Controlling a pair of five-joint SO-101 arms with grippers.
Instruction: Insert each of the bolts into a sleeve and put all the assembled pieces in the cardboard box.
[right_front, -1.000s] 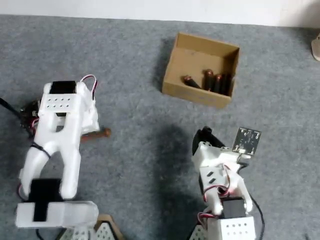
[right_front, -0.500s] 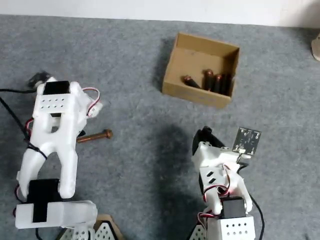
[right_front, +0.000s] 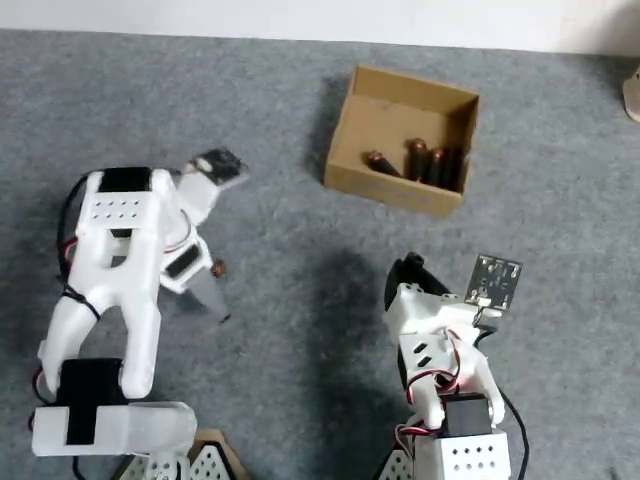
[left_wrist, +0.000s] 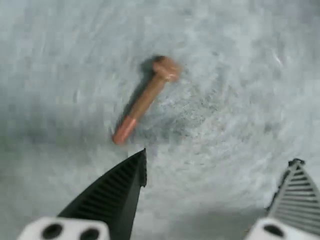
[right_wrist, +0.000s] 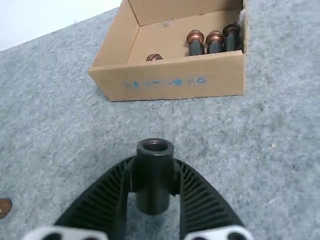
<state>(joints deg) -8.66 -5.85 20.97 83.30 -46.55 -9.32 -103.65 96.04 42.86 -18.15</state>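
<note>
Left jaws: spread wide, holding nothing, hanging just over the bolt (left_wrist: 145, 100).
Bolt: lying flat on the grey worktop (right_front: 290, 330), well apart from the cardboard box (right_wrist: 170, 82).
Right jaws: closed around an upright black sleeve (right_wrist: 154, 180).
Cardboard box: several assembled pieces (right_wrist: 206, 42) inside.

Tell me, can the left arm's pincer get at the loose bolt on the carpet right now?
Probably yes. The left pincer is open and hangs close over the bolt, which lies flat on the carpet with nothing between them.
</note>
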